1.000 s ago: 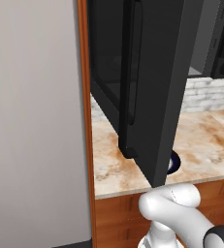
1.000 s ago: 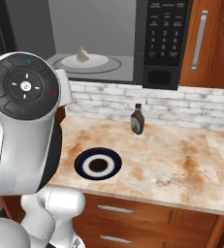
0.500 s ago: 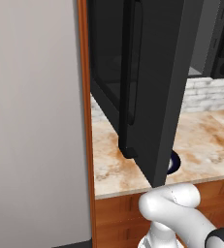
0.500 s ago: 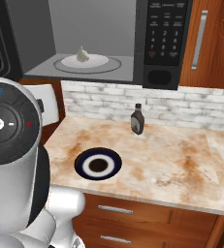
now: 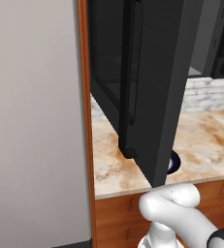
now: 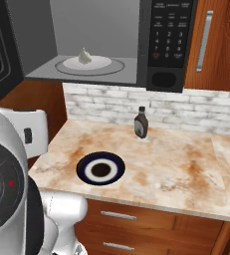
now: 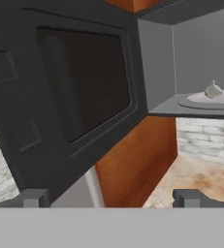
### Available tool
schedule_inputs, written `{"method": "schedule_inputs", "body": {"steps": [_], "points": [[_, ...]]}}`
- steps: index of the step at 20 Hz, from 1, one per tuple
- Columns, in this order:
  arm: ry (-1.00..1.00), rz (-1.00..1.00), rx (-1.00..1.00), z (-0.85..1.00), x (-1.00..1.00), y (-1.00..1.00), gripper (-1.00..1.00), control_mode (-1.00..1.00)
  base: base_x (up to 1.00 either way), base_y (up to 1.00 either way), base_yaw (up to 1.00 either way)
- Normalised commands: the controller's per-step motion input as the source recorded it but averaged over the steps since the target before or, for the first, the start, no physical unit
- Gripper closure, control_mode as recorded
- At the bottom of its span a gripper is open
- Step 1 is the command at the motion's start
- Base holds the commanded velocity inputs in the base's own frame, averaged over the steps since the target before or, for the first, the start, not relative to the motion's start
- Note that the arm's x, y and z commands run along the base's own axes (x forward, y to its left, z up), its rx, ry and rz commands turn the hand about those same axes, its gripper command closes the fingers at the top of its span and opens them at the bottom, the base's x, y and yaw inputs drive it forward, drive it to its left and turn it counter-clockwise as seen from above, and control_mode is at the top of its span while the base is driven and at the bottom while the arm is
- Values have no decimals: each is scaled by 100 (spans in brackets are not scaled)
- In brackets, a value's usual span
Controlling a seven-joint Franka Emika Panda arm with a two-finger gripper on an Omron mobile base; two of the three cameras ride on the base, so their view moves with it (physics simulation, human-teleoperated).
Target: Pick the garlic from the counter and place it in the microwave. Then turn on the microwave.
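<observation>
- The microwave (image 6: 111,45) door (image 5: 152,82) stood swung wide, as a second earlier.
- The garlic (image 6: 84,56) sat unmoved on the turntable plate (image 6: 89,63) inside.
- The gripper (image 7: 111,197), jaws spread and empty, faced the door; the arm had dropped lower in the right base view.

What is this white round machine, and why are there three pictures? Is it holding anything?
It's a robot arm in a pretend computer kitchen. Two cameras ride behind it, one on each side, looking over the counter. The third sits on its hand, so you see its two small finger tips at the bottom. Its gripper is open and holds nothing. The garlic already sits on the plate inside the microwave, whose big black door hangs open. On the counter are a dark bottle and a blue-rimmed dish. The door must shut before the microwave can start.
</observation>
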Motion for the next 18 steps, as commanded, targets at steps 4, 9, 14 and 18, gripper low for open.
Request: {"method": "schedule_inputs", "body": {"steps": [4,9,14,18], "points": [[11,-1,13,0,-26,6,-100,-100,0,0,0],[13,-1,13,0,-25,8,-100,-100,0,0,0],[11,-1,11,0,-26,9,-100,-100,0,0,0],[9,-4,10,0,-32,11,-100,-100,0,0,0]]}}
